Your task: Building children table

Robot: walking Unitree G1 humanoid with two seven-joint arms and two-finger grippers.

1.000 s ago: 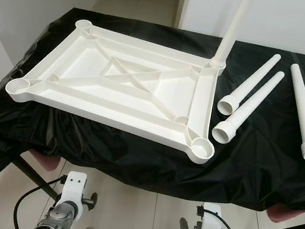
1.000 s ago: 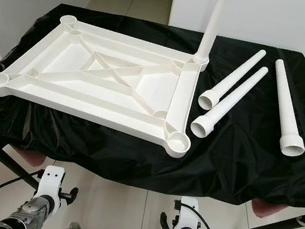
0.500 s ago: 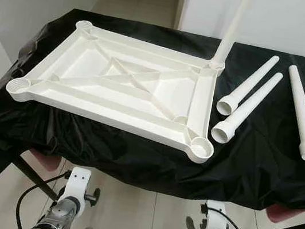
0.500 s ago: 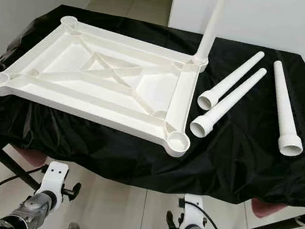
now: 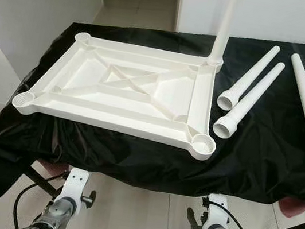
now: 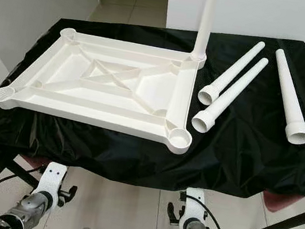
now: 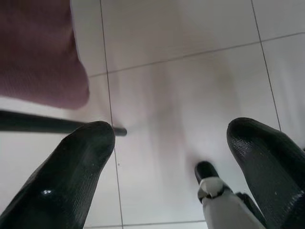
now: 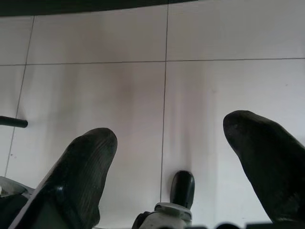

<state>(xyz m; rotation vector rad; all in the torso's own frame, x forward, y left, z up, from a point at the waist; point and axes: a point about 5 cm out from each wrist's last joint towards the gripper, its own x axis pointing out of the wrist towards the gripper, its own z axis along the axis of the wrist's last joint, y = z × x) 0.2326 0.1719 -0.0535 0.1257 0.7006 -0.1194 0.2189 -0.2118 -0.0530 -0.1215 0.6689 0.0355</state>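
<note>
A white plastic ribbed children's table panel (image 5: 126, 96) is laid upside down on the black-draped tabletop (image 5: 261, 161), one white leg (image 5: 223, 27) standing upright in its far right corner socket; three loose white tapered plastic legs (image 5: 248, 98) are laid beside it; the left gripper (image 7: 167, 157) and right gripper (image 8: 167, 148) are hung low over the tiled floor (image 8: 119, 95), both spread apart and holding nothing.

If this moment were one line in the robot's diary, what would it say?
tabletop upside down on black cloth | one leg fitted upright | three loose legs beside it | left hand open, low, idle | right hand open, low, idle
</note>
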